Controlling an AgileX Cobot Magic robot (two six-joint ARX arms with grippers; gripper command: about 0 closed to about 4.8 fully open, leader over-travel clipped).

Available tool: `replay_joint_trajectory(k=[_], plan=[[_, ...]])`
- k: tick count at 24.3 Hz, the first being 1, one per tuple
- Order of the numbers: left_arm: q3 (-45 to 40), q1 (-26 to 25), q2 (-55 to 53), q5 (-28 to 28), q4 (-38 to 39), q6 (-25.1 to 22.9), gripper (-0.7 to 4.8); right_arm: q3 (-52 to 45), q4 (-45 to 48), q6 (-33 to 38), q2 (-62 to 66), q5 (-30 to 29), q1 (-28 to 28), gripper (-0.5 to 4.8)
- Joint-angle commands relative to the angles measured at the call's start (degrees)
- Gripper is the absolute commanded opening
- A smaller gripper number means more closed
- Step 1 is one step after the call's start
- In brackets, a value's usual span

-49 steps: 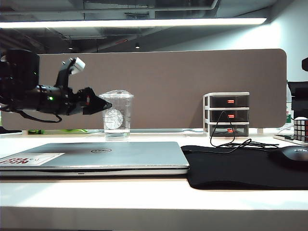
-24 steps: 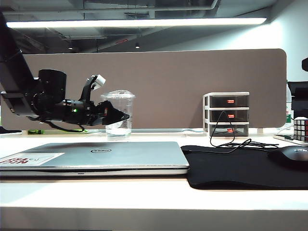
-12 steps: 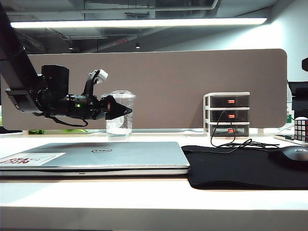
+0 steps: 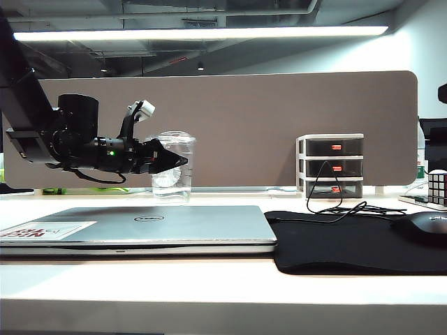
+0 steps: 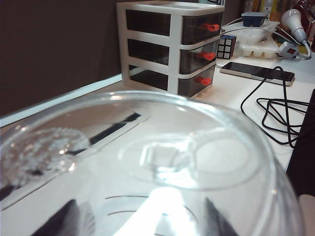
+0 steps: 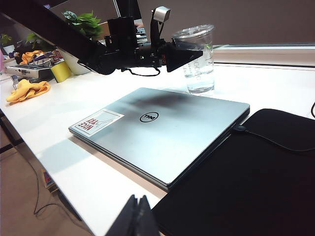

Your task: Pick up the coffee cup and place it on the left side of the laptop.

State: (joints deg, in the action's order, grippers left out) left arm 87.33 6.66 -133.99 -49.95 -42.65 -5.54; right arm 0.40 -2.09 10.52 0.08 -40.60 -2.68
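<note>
The left gripper is reaching level around the coffee cup, jaws flanking its upper body for a side grasp; whether they are gripping yet, I cannot tell. The cup is standing behind the laptop. The right gripper is hanging pinched together, well apart, by the table's near edge.

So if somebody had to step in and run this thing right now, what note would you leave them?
Left gripper: around the coffee cup, one finger on each side; whether it grips yet I cannot tell.
Right gripper: shut, parked back at the table's near edge, holding nothing.
Coffee cup: upright on the table behind the laptop, not lifted.
Laptop: closed, flat, beside the black mouse pad.
Done: the reach to the cup.
Left: secure the grip, lift, carry the cup to the left side of the laptop, set it down, release.
</note>
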Motion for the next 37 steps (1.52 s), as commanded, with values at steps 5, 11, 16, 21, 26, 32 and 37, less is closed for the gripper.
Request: replay_joint_trajectory(k=[5, 11, 16, 21, 26, 32, 37], plan=[[0.0, -4.3, 6.4, -0.2, -1.4, 4.3, 3.04, -0.4, 0.3, 0.0, 0.0, 0.0, 0.0, -0.01], [-1.8, -8.6, 13.5, -0.7, 4.3, 5.4, 3.04, -0.4, 0.3, 0.0, 0.0, 2.1, 0.0, -0.01], [-8.5, -10.3, 19.7, 0.0, 4.4, 3.1, 3.04, -0.4, 0.3, 0.0, 0.0, 2.0, 0.0, -0.01], [-16.7, -11.5, 26.0, 1.3, 4.4, 1.4, 3.04, -0.4, 0.4, 0.0, 0.0, 1.9, 0.0, -0.01], [-25.6, -12.7, 32.4, 3.9, 4.4, -0.4, 3.04, -0.4, 0.4, 0.0, 0.0, 1.9, 0.0, -0.01], [-35.9, -13.6, 39.4, 6.9, 4.4, -3.1, 3.04, -0.4, 0.4, 0.0, 0.0, -1.4, -0.1, -0.01], [-43.0, -14.8, 43.3, 9.1, 3.6, -3.5, 3.04, -0.4, 0.4, 0.0, 0.0, -6.8, 0.0, -0.01]])
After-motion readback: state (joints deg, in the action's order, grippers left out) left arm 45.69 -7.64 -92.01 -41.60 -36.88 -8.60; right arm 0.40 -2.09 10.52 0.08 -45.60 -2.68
